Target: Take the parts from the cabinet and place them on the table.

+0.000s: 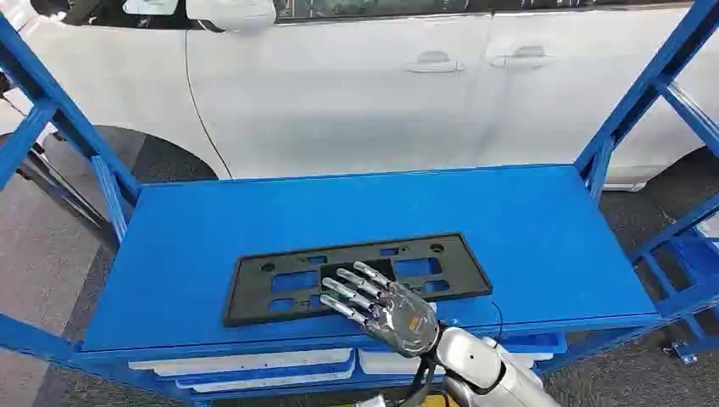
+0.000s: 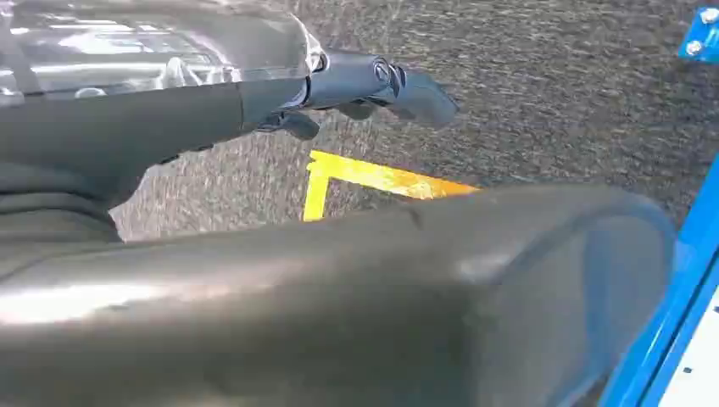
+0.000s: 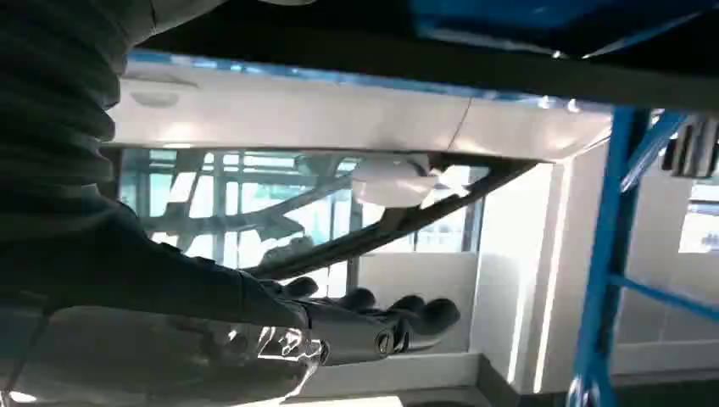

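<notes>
Right hand over black slotted part

Where the three cameras look

Head view looks down on the blue shelf with the white car behind. Left wrist view faces the floor closely. Right wrist view shares the car

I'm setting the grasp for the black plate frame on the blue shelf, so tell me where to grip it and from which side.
Grip the near long edge of the black license plate frame, coming from the robot's side, where the right hand already lies. It is thin and lies flat on the blue shelf, so a top grasp likely won't work; that edge is near the shelf's front lip.
</notes>
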You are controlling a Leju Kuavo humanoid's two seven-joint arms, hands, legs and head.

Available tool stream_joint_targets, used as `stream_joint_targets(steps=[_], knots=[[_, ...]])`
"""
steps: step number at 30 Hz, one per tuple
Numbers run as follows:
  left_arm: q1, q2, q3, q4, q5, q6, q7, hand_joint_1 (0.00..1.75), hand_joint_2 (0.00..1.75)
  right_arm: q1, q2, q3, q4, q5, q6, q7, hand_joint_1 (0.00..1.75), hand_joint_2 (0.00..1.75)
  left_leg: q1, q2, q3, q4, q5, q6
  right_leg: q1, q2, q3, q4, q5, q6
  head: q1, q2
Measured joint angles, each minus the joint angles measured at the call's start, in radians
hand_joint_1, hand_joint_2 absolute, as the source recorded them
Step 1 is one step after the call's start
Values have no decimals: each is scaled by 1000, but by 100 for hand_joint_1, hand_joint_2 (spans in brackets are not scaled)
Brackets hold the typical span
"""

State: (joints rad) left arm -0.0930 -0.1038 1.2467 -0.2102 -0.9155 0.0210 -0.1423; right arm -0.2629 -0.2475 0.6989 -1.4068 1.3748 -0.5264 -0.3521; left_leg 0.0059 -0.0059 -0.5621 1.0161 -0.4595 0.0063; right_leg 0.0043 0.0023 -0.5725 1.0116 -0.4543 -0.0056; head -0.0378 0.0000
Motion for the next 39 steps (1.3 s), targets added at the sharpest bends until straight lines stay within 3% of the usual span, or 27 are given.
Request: stream_joint_targets(steps=[3,4,6,8,9,10,11,13,14,15,18,19,20,21,23,24,25,26,28,29,30,31,33,35,36,38,39], knots=[[4,0,0,0,-4,0,-4,0,0,-28,36,29,56,-10,8,-9,0,175,-2,0,-6,-2,6,14,-2,0,-3,-4,6,14,0,0],[3,-2,0,0,-5,-1,-5,0,0,-34,45,32,69,-12,8,-9,0,175,6,1,-3,-11,13,23,-3,-1,-6,3,-1,20,0,0],[2,-1,0,0,-5,-1,-6,0,0,-54,56,41,90,-14,8,-9,0,175,5,2,-5,-11,15,29,-8,-2,-45,92,-61,31,0,0],[1,-1,0,0,-6,-2,-8,0,0,-64,69,51,117,-16,8,-10,0,175,4,2,-8,-11,16,30,-14,-2,-120,252,-130,39,0,0],[2,-1,0,0,-6,-2,-8,0,0,-64,77,56,131,-16,9,-10,0,175,4,1,-8,-10,16,30,-16,-2,-145,303,-142,40,0,0],[3,-1,0,0,-6,-2,-8,0,0,-65,85,61,143,-16,11,-11,0,175,4,0,-8,-10,16,30,-17,-2,-147,302,-126,40,0,0],[4,-1,0,0,-7,-2,-8,0,0,-68,89,64,154,-16,14,-10,0,175,4,-1,-7,-10,15,29,-17,-2,-125,254,-91,37,0,0],[3,-2,0,0,-8,-2,-8,0,0,-83,104,71,175,-16,16,-9,0,175,3,-2,-2,-10,13,25,-15,-2,-37,75,0,25,0,0],[3,-2,0,0,-8,-2,-8,0,0,-92,113,72,184,-16,15,-8,0,175,4,-1,-1,-10,12,22,-11,-2,-6,2,10,17,0,0],[1,-3,0,0,-9,-2,-9,0,0,-100,122,74,197,-16,15,-7,0,175,-2,0,-4,-6,11,15,-4,-2,0,-9,6,14,0,0],[1,-3,0,0,-13,0,-12,0,0,-115,146,84,244,-16,3,-7,0,175,4,0,-2,-15,15,-3,1,-1,-3,-10,8,3,0,0],[1,-2,0,0,-13,0,-13,0,0,-121,156,88,258,-14,1,-7,0,175,2,1,-5,-10,8,-10,-11,-3,2,-23,15,-6,0,0],[2,-2,0,0,-13,0,-13,0,0,-126,164,92,270,-13,-3,-6,0,175,5,1,-11,11,-7,-14,-9,-3,6,-27,17,-8,0,0],[2,-2,0,0,-13,2,-13,0,0,-134,179,98,286,-10,-13,-3,0,175,5,1,-36,67,-43,-17,-9,-4,5,-27,16,-15,0,0],[2,-3,0,0,-13,3,-13,0,0,-150,200,111,330,-1,-24,7,0,175,7,1,-108,221,-114,-22,-7,-4,5,-26,15,-17,0,0],[4,-3,0,0,-13,3,-13,0,0,-157,209,119,355,6,-28,17,0,175,7,1,-138,281,-129,-25,-6,-4,5,-25,15,-18,0,0],[5,-3,0,0,-13,5,-13,0,0,-165,214,124,373,13,-31,27,0,175,7,1,-147,294,-119,-26,-7,-4,5,-23,14,-18,0,0],[6,-3,0,0,-11,7,-14,0,0,-176,225,129,400,21,-35,40,0,175,8,1,-131,256,-87,-26,-7,-3,5,-20,13,-17,0,0],[5,-1,0,0,-10,9,-16,0,0,-200,244,133,440,25,-41,55,0,175,10,2,-50,84,6,-25,-9,-1,7,-12,6,-12,0,0],[5,-1,0,0,-10,9,-16,0,0,-211,251,136,459,25,-45,57,0,175,11,3,-21,15,19,-22,-8,-1,5,-7,2,-7,0,0],[3,-1,0,0,-10,8,-16,0,0,-221,255,140,476,25,-51,59,0,175,6,2,-13,-2,10,-17,1,-1,-1,2,-2,-1,0,0],[2,-1,0,0,-10,9,-16,0,0,-231,259,142,487,26,-52,66,0,175,7,0,-17,5,13,-8,-1,-1,-3,0,1,4,0,0],[6,-1,0,0,-10,9,-17,0,0,-249,270,145,523,32,-58,87,0,175,4,0,-19,5,14,1,-2,0,-3,-3,4,10,0,0],[6,-4,0,0,-10,8,-19,0,0,-267,278,146,564,37,-70,110,0,175,11,1,-13,-7,21,14,-5,1,-5,15,-14,22,0,0],[5,-3,0,0,-10,8,-19,0,0,-280,279,146,585,37,-72,117,0,175,12,2,-13,-8,23,18,-6,0,-29,63,-46,29,0,0],[4,-2,0,0,-13,8,-21,0,0,-300,286,145,645,37,-77,144,0,175,10,4,-17,-8,24,24,-11,-1,-108,225,-123,37,0,0],[5,-2,0,0,-15,6,-22,0,0,-308,289,142,673,36,-77,161,0,175,10,5,-18,-8,24,24,-11,-1,-140,291,-143,39,0,0]])
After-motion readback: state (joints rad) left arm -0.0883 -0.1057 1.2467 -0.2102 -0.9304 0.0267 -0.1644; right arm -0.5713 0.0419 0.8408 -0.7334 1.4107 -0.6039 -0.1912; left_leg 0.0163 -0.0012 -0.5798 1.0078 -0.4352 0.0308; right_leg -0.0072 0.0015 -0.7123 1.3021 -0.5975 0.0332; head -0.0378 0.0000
